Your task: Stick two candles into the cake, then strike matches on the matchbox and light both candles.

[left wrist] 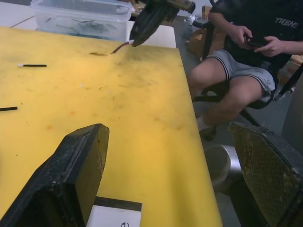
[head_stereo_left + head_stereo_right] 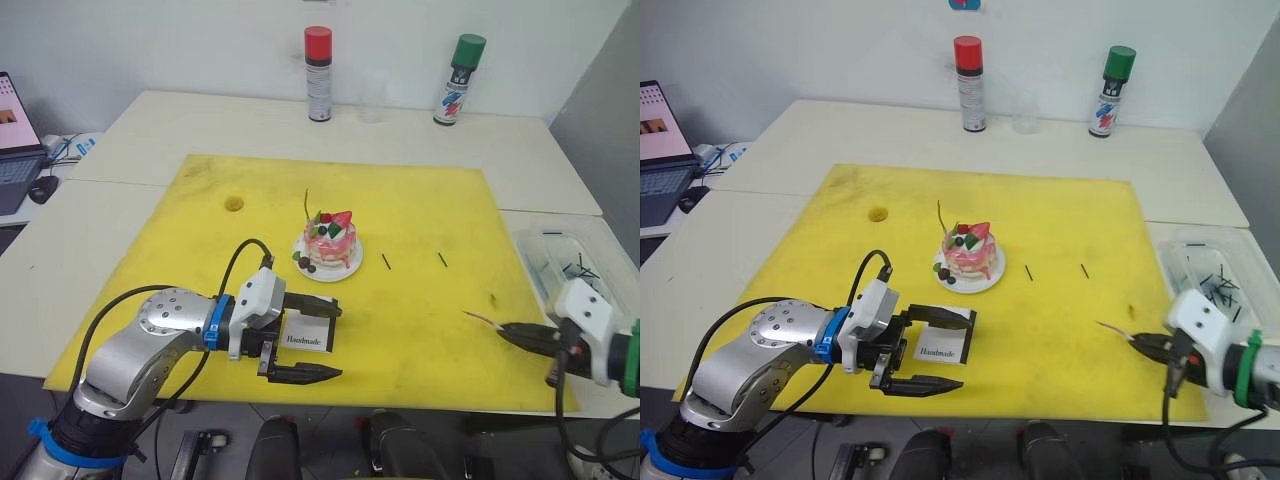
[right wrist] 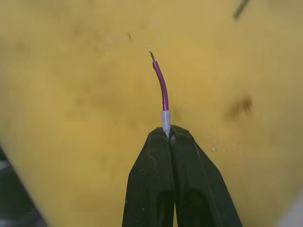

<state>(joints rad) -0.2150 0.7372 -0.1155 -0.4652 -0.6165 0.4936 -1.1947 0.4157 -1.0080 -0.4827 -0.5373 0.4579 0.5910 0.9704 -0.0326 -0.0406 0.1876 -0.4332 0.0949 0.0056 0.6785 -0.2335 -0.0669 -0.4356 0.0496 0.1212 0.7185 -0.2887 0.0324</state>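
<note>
While the left gripper point(image 2: 303, 340) lies low at the near edge of the yellow mat point(image 2: 420, 210), its two black fingers point(image 1: 71, 175) are spread wide with the matchbox point(image 2: 306, 335) between them; contact with the box cannot be told. The matchbox lies flat, "Handmade" face up, at about 7 o'clock from the cake point(image 2: 328, 243) and near it. The cake sits on its small white plate point(image 2: 350, 270) around mat centre, with one candle point(image 2: 307, 207) standing upright in its top on the left side. Two matches point(image 2: 386, 261) lie loose on the mat at 3 o'clock from the cake, apart from each other, the second one point(image 2: 442, 259) further right. At 4 o'clock from the cake, near the mat's right edge, the right gripper point(image 3: 167, 135) is pinched closed on the second candle point(image 3: 161, 87), which sticks out past the fingertips, slightly curved, purple-red with a pale base. A clear plastic bin point(image 2: 560, 250) holding dark sticks stands beside the mat at far right.
</note>
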